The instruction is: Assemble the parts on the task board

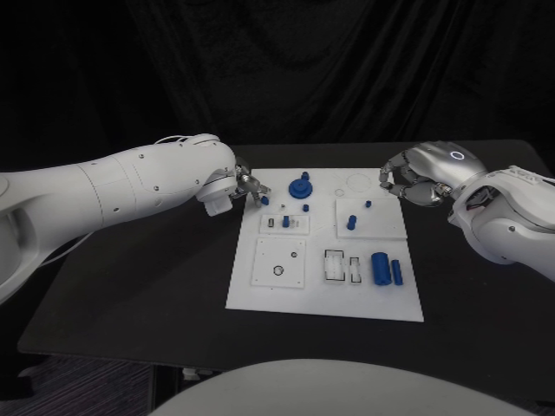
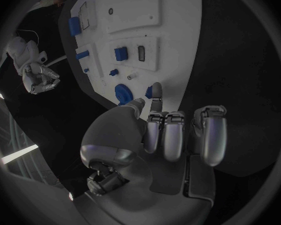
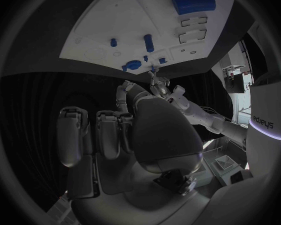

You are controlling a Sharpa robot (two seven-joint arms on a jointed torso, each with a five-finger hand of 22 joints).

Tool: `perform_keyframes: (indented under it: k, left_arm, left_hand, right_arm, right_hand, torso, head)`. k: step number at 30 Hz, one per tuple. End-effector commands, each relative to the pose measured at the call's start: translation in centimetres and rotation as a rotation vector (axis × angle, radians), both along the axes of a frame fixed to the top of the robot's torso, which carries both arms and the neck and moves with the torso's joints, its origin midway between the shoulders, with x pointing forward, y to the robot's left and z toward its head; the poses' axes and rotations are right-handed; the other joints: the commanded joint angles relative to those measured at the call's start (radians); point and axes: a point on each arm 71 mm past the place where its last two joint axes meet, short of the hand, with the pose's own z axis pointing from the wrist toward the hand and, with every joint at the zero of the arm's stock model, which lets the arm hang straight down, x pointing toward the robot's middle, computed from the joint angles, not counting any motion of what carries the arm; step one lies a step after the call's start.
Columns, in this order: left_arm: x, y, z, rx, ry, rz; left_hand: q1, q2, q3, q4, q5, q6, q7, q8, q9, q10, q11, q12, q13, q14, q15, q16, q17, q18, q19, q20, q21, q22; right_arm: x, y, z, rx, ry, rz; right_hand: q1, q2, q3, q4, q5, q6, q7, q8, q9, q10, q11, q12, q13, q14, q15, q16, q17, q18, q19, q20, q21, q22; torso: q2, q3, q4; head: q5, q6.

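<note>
The white task board (image 1: 263, 286) lies in the middle of the black table. My left hand (image 1: 231, 188) hovers at the board's far left corner and pinches a small blue part (image 2: 149, 91) between thumb and a finger, close to a round blue knob (image 1: 302, 186) standing on the board. My right hand (image 1: 414, 182) hangs over the board's far right corner with its fingers curled in and nothing in them. Small blue pegs (image 1: 305, 207) stand in the board's middle blocks. Near the board's right edge a thick blue cylinder (image 1: 380, 268) lies beside a slimmer one (image 1: 398, 272).
Bare black table (image 1: 140, 286) stretches to both sides of the board. A round hole (image 1: 279, 269) and two rectangular slots (image 1: 336, 264) sit in the board's near half. Black curtain closes the back.
</note>
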Motion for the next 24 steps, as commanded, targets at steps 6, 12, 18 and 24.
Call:
perform_keyframes:
  k: [6,12,18,24]
  left_arm:
    - [-0.12,-0.35,-0.16,-0.005,0.019,-0.017]
    - [-0.12,-0.45,-0.16,-0.005,0.020,-0.020]
    - [-0.11,-0.56,-0.17,-0.006,0.020,-0.023]
    - [-0.05,-0.62,-0.19,-0.004,0.023,-0.024]
  left_hand:
    - [0.012,-0.002,0.002,-0.006,-0.006,-0.004,0.005,-0.008,-0.002,0.106,0.008,0.003,0.263,0.104,0.007,0.003,0.263,0.015,0.046,0.008,-0.004,0.225]
    - [0.017,-0.002,0.005,-0.010,-0.007,-0.004,0.005,-0.009,-0.002,0.106,0.008,0.003,0.263,0.104,0.007,0.003,0.263,0.015,0.045,0.008,-0.005,0.225]
    - [0.028,-0.002,0.011,-0.019,-0.004,-0.004,0.004,-0.011,-0.003,0.106,0.008,0.003,0.263,0.104,0.007,0.003,0.263,0.015,0.045,0.008,-0.006,0.224]
    - [0.043,-0.003,0.021,-0.033,0.004,-0.005,0.004,-0.013,-0.004,0.106,0.007,0.003,0.263,0.104,0.006,0.003,0.263,0.015,0.045,0.008,-0.006,0.224]
  right_arm:
    - [-0.02,0.01,-0.10,-0.007,0.003,-0.008]
    - [-0.04,-0.05,-0.09,-0.007,0.004,-0.010]
    - [-0.08,-0.07,-0.09,-0.007,0.005,-0.010]
    - [-0.11,-0.10,-0.09,-0.008,0.006,-0.011]
  right_hand:
    - [0.004,0.004,0.005,0.001,0.005,0.006,0.000,0.006,0.002,0.082,0.001,-0.004,0.235,0.080,0.002,-0.006,0.145,0.016,0.064,0.003,-0.004,0.231]
    - [0.004,0.004,0.005,0.000,0.006,0.007,0.000,0.007,0.002,0.082,0.001,-0.004,0.235,0.079,0.002,-0.007,0.144,0.017,0.064,0.003,-0.004,0.231]
    - [0.004,0.004,0.005,0.000,0.006,0.007,0.000,0.007,0.002,0.082,0.001,-0.004,0.235,0.079,0.002,-0.007,0.144,0.017,0.064,0.003,-0.004,0.231]
    - [0.004,0.004,0.005,0.000,0.006,0.007,0.000,0.007,0.002,0.082,0.001,-0.004,0.235,0.079,0.002,-0.007,0.144,0.017,0.064,0.003,-0.004,0.231]
  torso:
    - [0.000,0.0002,0.0009]
    - [0.000,0.0002,0.0002]
    - [0.000,0.0000,0.0003]
    - [0.000,0.0002,-0.0001]
  head:
    - [-0.002,0.000]
    - [-0.003,0.000]
    - [-0.003,0.000]
    - [-0.004,0.000]
